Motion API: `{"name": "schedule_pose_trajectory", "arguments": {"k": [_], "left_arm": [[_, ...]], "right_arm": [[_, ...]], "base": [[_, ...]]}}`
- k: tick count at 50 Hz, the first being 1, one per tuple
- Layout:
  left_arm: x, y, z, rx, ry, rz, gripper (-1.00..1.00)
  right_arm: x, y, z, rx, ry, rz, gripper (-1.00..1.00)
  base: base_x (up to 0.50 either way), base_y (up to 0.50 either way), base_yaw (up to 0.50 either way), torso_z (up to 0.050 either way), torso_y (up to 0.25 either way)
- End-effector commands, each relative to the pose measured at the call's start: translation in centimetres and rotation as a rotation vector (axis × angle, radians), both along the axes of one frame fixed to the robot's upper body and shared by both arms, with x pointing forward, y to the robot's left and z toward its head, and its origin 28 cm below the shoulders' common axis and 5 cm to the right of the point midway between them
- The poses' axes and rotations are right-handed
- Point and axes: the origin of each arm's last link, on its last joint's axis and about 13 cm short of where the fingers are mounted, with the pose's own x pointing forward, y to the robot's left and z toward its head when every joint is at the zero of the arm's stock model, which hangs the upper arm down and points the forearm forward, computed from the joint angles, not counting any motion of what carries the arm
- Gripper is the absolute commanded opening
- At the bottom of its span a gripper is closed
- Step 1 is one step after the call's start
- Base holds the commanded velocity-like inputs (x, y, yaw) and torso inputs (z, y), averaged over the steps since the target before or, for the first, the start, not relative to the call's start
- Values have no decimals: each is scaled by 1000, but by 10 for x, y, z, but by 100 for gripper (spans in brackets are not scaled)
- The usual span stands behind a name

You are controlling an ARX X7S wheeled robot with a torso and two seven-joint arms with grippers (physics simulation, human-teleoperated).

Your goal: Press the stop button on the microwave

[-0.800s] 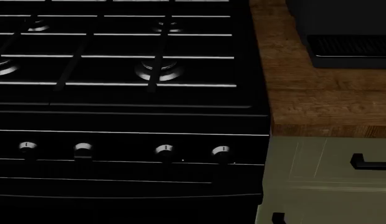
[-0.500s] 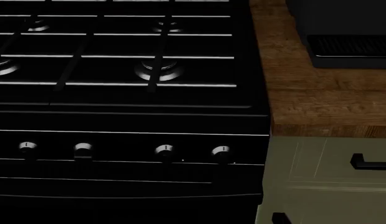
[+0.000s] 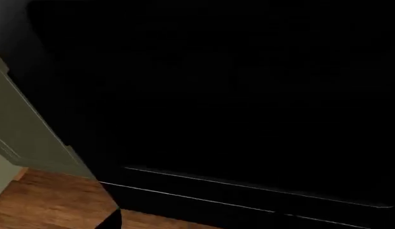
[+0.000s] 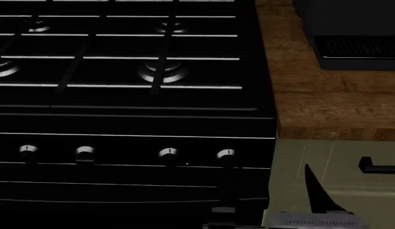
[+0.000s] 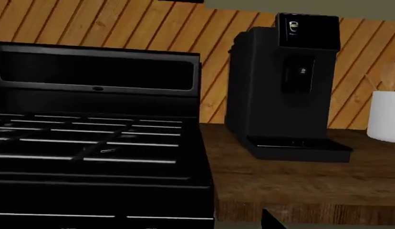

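Kitchen scene, dimly lit. From the head view, a black gas stove [image 4: 127, 71] fills most of the frame, with four knobs [image 4: 169, 153] along its front. To its right runs a wooden tabletop [image 4: 312, 100] above pale cabinet drawers [image 4: 331, 167]. The right pincer [image 4: 312, 210] pokes in at the bottom edge, in front of the cabinet; too little shows to tell whether it is open or closed. The left pincer is not clearly visible: its wrist view shows only the stove's dark front and wood floor [image 3: 51, 205].

The right wrist view shows a black coffee machine [image 5: 283, 86] and a white container [image 5: 385, 117] on the tabletop. No microwave or stop button appears in any view.

Likely risk: reaching before the microwave is located, so an arm strikes the stove, a knob or the tabletop edge.
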Motion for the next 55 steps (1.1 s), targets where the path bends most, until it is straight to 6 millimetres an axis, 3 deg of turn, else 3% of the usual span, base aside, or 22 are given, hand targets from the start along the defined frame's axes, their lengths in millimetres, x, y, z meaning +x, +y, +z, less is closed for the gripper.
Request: {"name": "schedule_pose_trajectory", "arguments": {"k": [1, 3, 11, 23, 34, 38, 55], "left_arm": [[-48, 21, -32, -64, 280, 122, 100], [-61, 21, -36, -143, 337, 126, 100], [-110, 24, -47, -195, 565, 154, 100], [-110, 24, -47, -195, 565, 154, 100], [-110, 24, -47, -195, 565, 154, 100], [-110, 24, -47, -195, 565, 154, 100], [-110, 24, -47, -195, 565, 154, 100]], "right_arm": [[-6, 3, 60, -29, -150, 2, 100], [-7, 3, 70, -25, -162, 4, 100], [-14, 2, 108, -50, -270, -6, 100], [-12, 3, 141, -73, -357, 4, 100], [-8, 6, 196, -82, -439, -14, 100], [-7, 9, 207, -89, -426, -4, 100], [62, 19, 265, -41, -309, 19, 100]], "base": [[0, 0, 0, 0, 0], [0, 0, 0, 0, 0], [0, 0, 0, 15, 33], [0, 0, 0, 50, 118], [0, 0, 0, 50, 118], [0, 0, 0, 50, 119], [0, 0, 0, 50, 120]]}}
